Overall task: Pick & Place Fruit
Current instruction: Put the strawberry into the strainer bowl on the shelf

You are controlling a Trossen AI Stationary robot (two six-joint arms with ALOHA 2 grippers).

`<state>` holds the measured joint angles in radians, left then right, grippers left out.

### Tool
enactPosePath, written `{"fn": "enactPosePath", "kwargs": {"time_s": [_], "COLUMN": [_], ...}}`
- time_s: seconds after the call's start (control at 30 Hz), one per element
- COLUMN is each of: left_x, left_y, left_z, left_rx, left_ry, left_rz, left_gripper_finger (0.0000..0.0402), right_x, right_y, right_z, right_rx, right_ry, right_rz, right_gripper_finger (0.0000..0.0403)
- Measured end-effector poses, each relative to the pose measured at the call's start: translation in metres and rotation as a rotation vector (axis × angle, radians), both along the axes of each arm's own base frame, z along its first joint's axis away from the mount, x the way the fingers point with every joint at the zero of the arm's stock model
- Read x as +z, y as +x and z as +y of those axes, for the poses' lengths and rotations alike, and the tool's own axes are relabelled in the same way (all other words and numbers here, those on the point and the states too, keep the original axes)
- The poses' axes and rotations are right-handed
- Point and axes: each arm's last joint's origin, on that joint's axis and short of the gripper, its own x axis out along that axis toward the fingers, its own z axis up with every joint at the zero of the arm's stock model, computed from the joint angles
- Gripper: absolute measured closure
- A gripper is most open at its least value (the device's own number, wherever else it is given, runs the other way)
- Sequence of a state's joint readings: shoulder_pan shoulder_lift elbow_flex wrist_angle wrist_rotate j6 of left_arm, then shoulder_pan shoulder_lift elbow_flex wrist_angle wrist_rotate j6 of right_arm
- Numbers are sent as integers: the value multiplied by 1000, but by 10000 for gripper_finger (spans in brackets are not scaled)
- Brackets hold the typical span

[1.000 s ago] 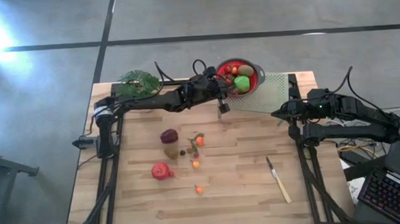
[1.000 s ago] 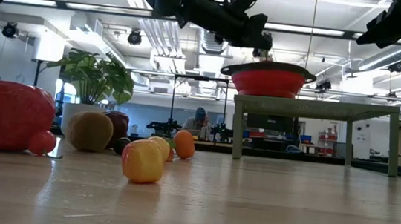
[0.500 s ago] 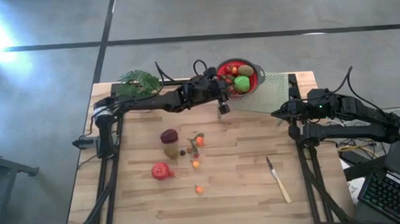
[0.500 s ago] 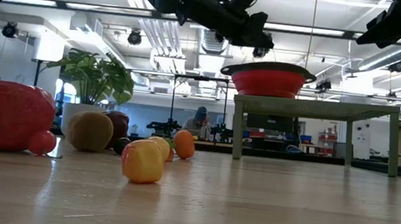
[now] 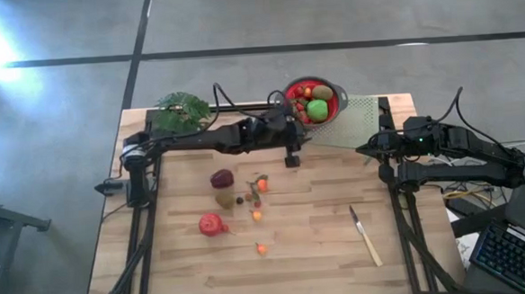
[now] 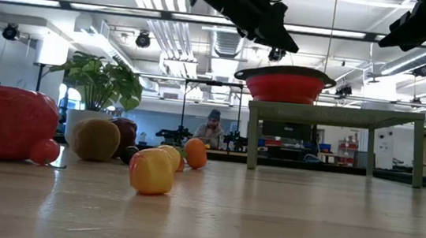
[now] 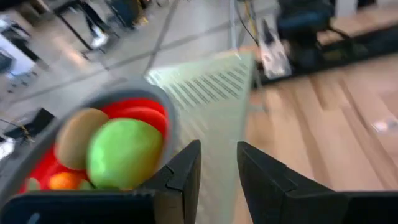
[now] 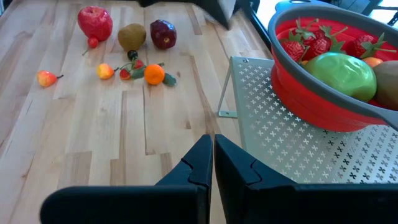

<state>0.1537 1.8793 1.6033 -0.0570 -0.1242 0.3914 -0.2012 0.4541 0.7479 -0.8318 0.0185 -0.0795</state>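
A red colander bowl (image 5: pixel 289 95) holding a green apple (image 7: pixel 121 152), a brown kiwi (image 7: pixel 78 134) and strawberries (image 8: pixel 311 43) stands on a pale perforated stand (image 5: pixel 356 124) at the table's far side. More fruit lies at mid-table: a dark red one (image 5: pixel 222 178), a kiwi (image 5: pixel 225 199), a big red one (image 5: pixel 211 224), an orange (image 5: pixel 261 184) and small ones. My left gripper (image 5: pixel 292 161) hovers open and empty just on the near side of the bowl. My right gripper (image 5: pixel 368 148) waits shut at the right, beside the stand.
A pale-handled knife (image 5: pixel 366 236) lies at the table's near right. A potted plant (image 5: pixel 181 108) stands at the far left corner. The stand's legs (image 6: pixel 252 143) rest on the table top. Bare wood stretches between the loose fruit and the knife.
My left gripper has drawn back from the bowl's rim toward the table's near edge and has tipped down a little from nearly level. The fruit and the bowl have stayed put.
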Motion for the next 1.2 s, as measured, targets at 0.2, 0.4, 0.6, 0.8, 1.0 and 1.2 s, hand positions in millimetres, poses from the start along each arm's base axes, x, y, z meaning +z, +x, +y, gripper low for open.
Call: {"fn": "enactPosePath", "kwargs": {"time_s": [0.2, 0.4, 0.6, 0.8, 1.0, 1.2], "left_x": [-5, -11, -22, -31, -36, -40], "left_y": [-6, -19, -34, -50, -62, -64], "left_z": [-15, -24, -28, -32, -43, -60], "left_rx": [-26, -11, 66, 145, 167, 90], "left_ry": [-30, -106, -225, -309, -353, -434], "left_rz": [202, 402, 581, 743, 879, 924], "left_gripper_finger": [291, 291, 291, 291, 291, 291], "right_x": [0, 0, 0, 0, 0, 0], "right_y": [0, 0, 0, 0, 0, 0], "right_z": [0, 0, 0, 0, 0, 0], "right_rx": [0, 0, 0, 0, 0, 0], "right_ry": [0, 0, 0, 0, 0, 0], "right_rz": [0, 0, 0, 0, 0, 0], "right_gripper_finger": [390, 390, 390, 390, 390, 390]}}
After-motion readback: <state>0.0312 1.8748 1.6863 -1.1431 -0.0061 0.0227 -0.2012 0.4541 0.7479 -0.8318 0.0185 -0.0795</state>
